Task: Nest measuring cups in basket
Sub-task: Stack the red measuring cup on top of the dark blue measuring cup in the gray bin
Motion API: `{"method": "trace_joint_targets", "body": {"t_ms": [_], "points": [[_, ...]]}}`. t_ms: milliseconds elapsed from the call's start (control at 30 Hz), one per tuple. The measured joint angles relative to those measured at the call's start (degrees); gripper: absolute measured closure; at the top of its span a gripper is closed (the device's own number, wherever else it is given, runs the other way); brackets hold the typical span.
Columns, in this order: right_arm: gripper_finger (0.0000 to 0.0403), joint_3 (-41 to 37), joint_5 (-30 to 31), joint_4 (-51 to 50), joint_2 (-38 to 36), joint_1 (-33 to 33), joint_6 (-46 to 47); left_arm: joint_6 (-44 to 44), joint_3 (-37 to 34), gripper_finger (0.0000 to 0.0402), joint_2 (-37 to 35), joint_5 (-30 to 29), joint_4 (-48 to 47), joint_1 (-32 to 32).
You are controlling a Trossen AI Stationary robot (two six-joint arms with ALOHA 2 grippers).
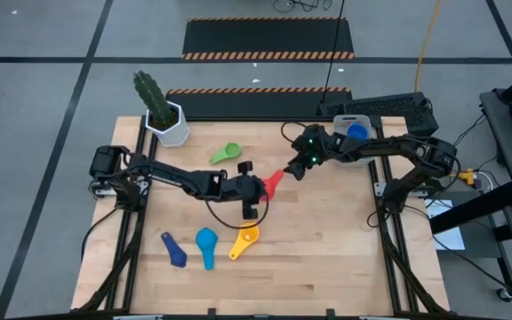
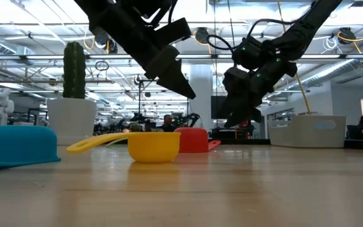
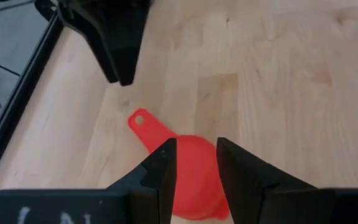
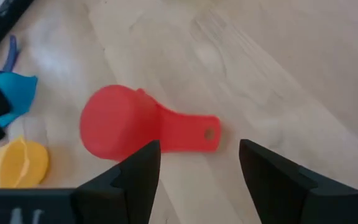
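A red measuring cup [image 1: 272, 182] lies mouth down on the wooden table near its middle, its flat handle [image 4: 194, 133] pointing toward the table's right edge. My left gripper [image 3: 194, 149] hangs open with a narrow gap just above the cup's bowl, clear of it [image 2: 186, 88]. My right gripper [image 4: 197, 152] stands half open, above and just short of the handle's free end. The basket [image 1: 352, 124] stands at the far right with a blue cup [image 1: 356, 132] inside. Green [image 1: 225, 153], dark blue [image 1: 174, 251], light blue [image 1: 206, 246] and yellow [image 1: 245, 242] cups lie loose.
A white pot with a cactus [image 1: 167, 120] stands at the far left corner. The light blue, dark blue and yellow cups lie near the table's front edge, left of centre. Bare wood stretches across the near right part of the table [image 1: 345, 258].
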Motion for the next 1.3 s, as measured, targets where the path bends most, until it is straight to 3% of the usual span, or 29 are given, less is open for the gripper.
{"method": "trace_joint_targets", "body": {"t_ms": [233,633,933,1300], "points": [[0.0190,4.7,-2.1,-4.7,1.8,-1.1,0.6,2.4,0.0,0.0284,0.0,3.8,-0.2,1.4],[0.0190,12.8,-3.9,-16.1,14.1,-0.3,-3.7,3.1,0.0,0.0284,0.0,4.4,-5.5,1.4],[0.0190,13.1,-6.8,-14.7,14.3,-0.8,-4.5,1.3,0.0,0.0284,0.0,12.2,-6.0,1.1],[0.0190,13.1,-6.9,-11.8,15.2,-0.8,-3.6,2.7,0.0,0.0284,0.8,10.9,-5.5,2.4]]}}
